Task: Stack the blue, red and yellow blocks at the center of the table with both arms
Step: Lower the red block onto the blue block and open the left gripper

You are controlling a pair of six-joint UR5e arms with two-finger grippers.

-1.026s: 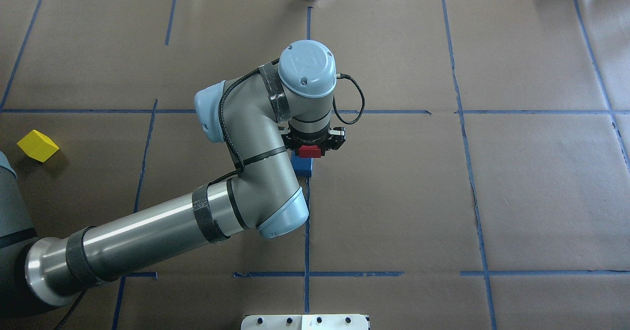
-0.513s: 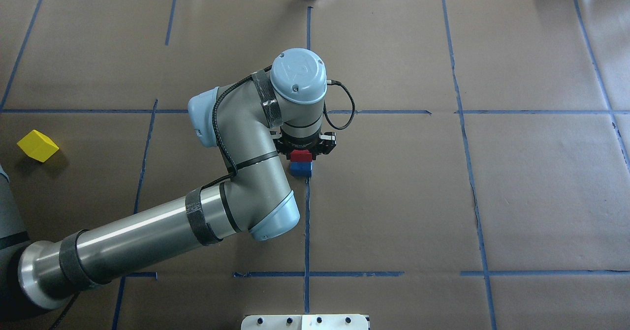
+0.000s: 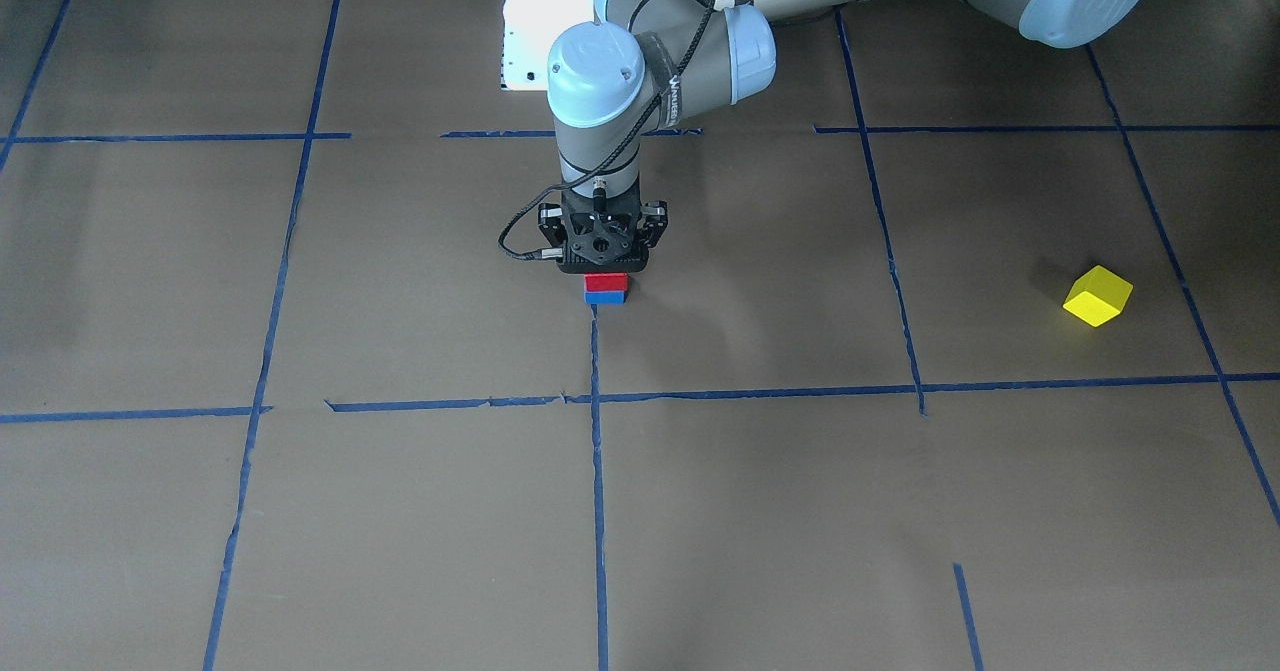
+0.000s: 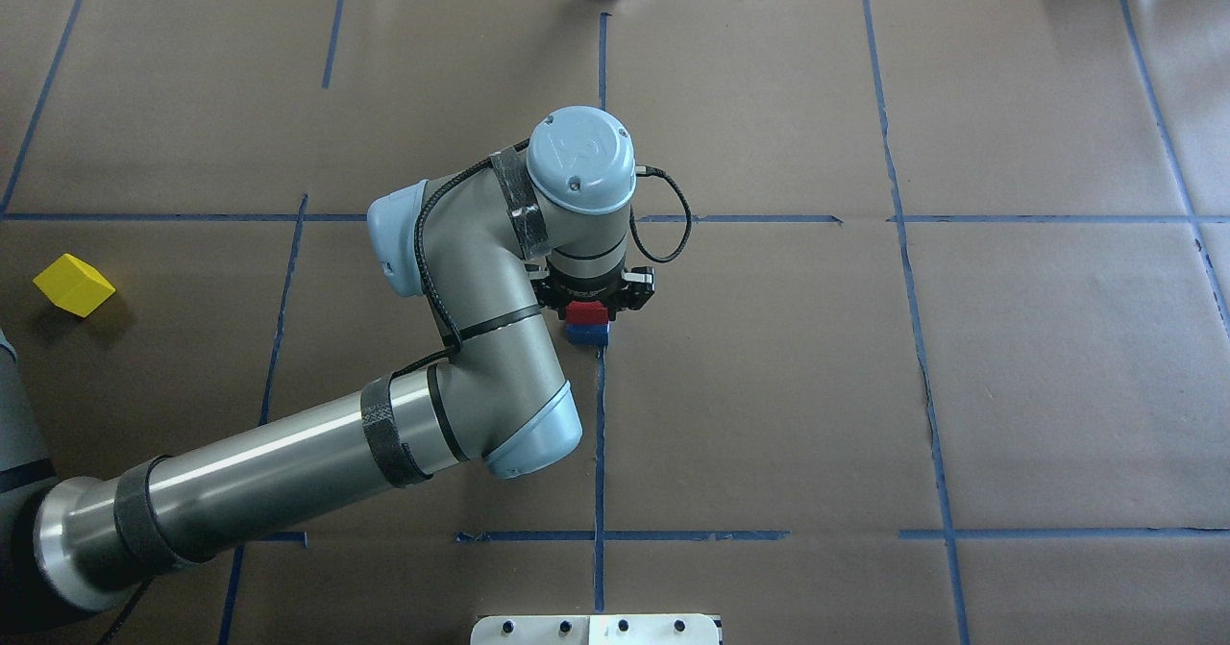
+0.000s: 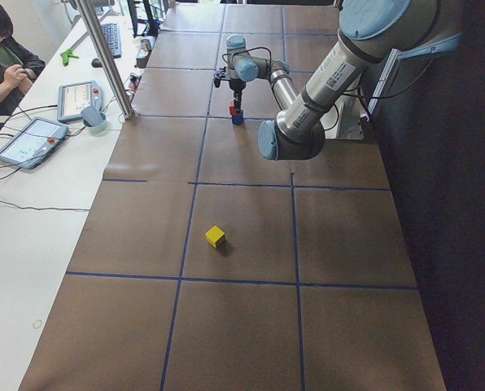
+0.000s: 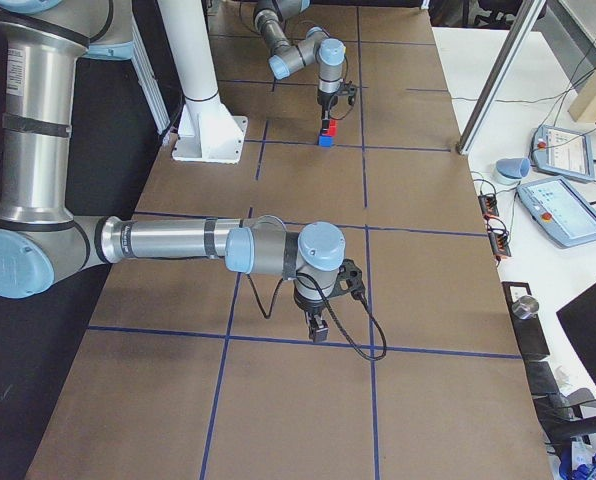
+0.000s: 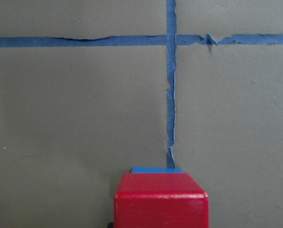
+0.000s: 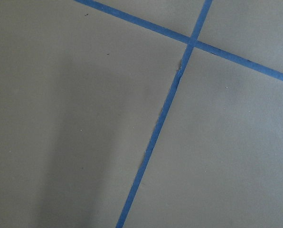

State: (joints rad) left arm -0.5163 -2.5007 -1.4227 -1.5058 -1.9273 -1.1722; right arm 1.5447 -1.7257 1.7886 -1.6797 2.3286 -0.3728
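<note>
Table [image 4: 1038,366]: brown paper, gridded with blue tape lines [image 4: 599,434]. White base plate [image 3: 522,31] at the robot's edge.

Left arm [image 4: 288,472]: reaches in from the robot's left and bends at the elbow, wrist pointing straight down over the table centre.

Right arm [image 6: 178,240]: seen only from the right-end camera. It is stretched out low over the paper on the robot's right, well apart from the stack.

Operator [image 5: 2,57] sits at the side desk with tablets [image 5: 31,140] in front of him.

Left gripper [image 4: 594,297]: vertical, directly on top of the stack. Jaws look clamped on the red block, but the fingertips themselves are hidden by the gripper body.

Right gripper [image 6: 318,328]: points down near a tape line with nothing under it. Can't tell whether it's spread or closed from this view. Its wrist cam shows only paper and a tape crossing.

Red block [image 3: 606,281]: sits flat on the blue block, edges roughly aligned, in the left gripper.

Blue block [image 3: 606,298]: on the paper at the table centre, at the end of a tape line. The wrist cam shows only a sliver of it behind the red one.

Yellow block [image 3: 1097,296]: alone on the robot's left side, well apart from the stack, turned off the grid lines, nothing touching it.
</note>
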